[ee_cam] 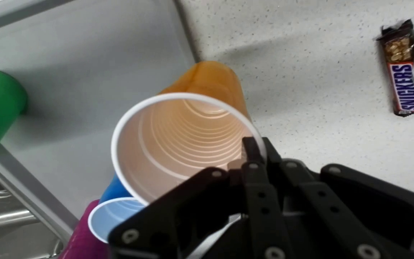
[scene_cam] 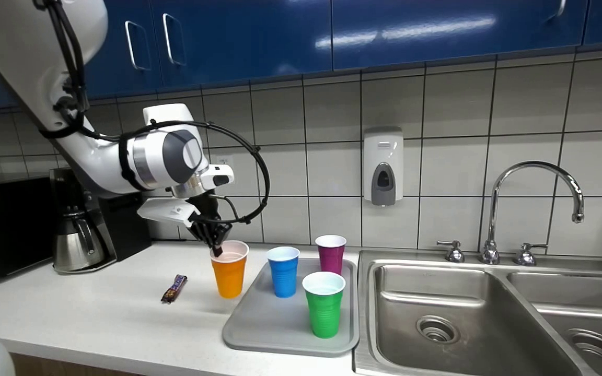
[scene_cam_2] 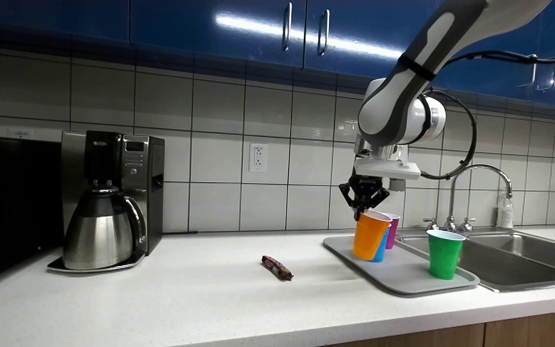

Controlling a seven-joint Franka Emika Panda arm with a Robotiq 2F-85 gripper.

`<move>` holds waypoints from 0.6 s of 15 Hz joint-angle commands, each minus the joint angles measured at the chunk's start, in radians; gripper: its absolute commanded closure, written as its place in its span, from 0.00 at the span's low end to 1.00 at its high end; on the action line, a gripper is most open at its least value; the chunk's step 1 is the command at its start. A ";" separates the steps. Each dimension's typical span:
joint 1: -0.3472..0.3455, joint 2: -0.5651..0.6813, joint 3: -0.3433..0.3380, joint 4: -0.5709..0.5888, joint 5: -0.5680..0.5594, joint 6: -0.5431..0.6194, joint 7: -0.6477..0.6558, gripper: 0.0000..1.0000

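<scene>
Currently the orange cup (scene_cam: 229, 277) hangs from the hand (ee_cam: 261, 149), pinched at its rim.
One finger (ee_cam: 250, 148) sits inside the cup, its mate outside, clamped together on the side wall. The cup tilts and seems clear of the surface (scene_cam_2: 186, 303), near the edge of the tray (scene_cam: 275, 329); whether over or beside it is hard to tell. On the tray, upright, stand the blue cup (scene_cam: 284, 274) closest by, the purple cup (scene_cam: 331, 257) toward the tiles (scene_cam: 282, 172) and the green cup (scene_cam: 325, 310) toward the opposite edge. A Snickers (ee_cam: 404, 79) lies on the surface, on the orange cup's other side. Past the tray comes the sink (scene_cam: 366, 313); at the surface's opposite end, a jug (scene_cam_2: 100, 236) stands in the coffee maker (scene_cam_2: 134, 193).
</scene>
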 commanded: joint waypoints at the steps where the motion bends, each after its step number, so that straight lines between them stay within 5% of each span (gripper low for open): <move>1: 0.017 -0.012 0.037 -0.001 0.003 -0.019 0.029 0.99; 9: 0.060 0.045 0.074 0.009 -0.008 -0.013 0.032 0.99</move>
